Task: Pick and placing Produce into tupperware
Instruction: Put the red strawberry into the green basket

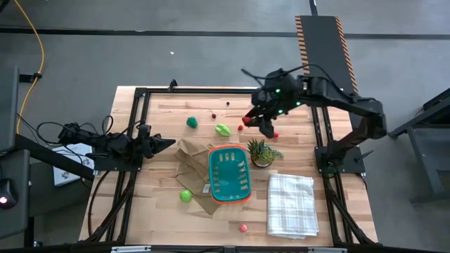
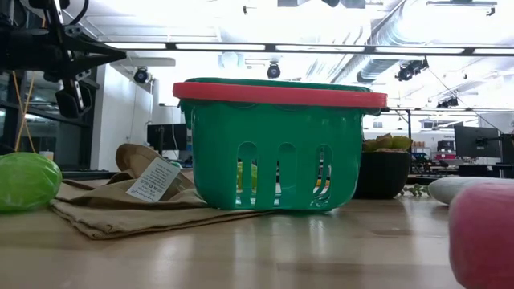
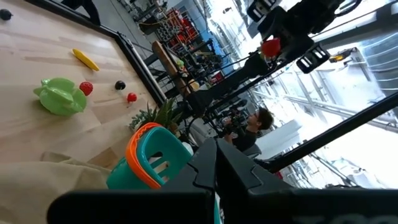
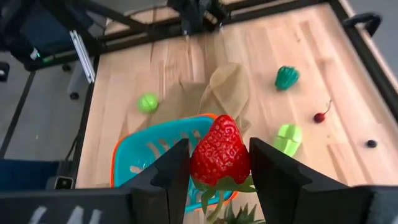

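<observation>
Wooden plank table (image 1: 302, 151): right gripper (image 4: 219, 163) pinches a red, seed-dimpled strawberry (image 4: 219, 151) high up near the slotted teal tupperware (image 4: 155, 149); left gripper (image 1: 169, 143) pressed together.

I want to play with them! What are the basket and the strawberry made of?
The basket looks like smooth teal plastic: shiny walls, moulded slots, an orange rim. The strawberry, held between the right gripper's fingers, seems a glossy toy, probably plastic or rubber; I can't tell which.

Two dark jointed arms (image 1: 351, 105) (green lights glowing) trailing black cables
</observation>
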{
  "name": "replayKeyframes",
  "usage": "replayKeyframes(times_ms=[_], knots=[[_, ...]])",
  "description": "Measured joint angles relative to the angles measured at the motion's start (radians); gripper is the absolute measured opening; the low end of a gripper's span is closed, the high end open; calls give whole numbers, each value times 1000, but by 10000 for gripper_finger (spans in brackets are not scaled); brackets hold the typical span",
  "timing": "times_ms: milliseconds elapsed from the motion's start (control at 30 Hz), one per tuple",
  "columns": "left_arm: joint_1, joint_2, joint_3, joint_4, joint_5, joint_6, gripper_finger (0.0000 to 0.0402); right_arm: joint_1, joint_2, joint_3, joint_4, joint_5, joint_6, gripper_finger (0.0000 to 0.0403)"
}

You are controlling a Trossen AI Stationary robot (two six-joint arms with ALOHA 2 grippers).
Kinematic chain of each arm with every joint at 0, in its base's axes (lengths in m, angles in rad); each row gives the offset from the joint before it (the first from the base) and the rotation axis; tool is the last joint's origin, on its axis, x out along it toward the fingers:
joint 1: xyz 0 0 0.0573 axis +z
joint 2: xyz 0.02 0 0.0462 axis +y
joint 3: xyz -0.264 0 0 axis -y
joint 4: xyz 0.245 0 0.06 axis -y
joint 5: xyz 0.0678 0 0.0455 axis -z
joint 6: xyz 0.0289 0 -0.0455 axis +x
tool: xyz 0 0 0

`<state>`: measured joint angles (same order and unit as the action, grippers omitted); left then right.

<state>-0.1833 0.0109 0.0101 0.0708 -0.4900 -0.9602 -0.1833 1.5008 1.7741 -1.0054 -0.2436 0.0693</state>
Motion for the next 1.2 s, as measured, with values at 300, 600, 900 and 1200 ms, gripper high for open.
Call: replayKeyframes(times_ms=[300,600,900,1200], knots=[[0,0,0,0,0,13,1,50,112,0,-13,4,-19,138],[0,0,0,0,0,39,1,105,222,0,-53,7,-24,138],[0,0,0,0,0,40,1,166,313,-10,-24,6,-25,138],[0,0,0,0,0,40,1,204,339,-81,19,5,2,138]])
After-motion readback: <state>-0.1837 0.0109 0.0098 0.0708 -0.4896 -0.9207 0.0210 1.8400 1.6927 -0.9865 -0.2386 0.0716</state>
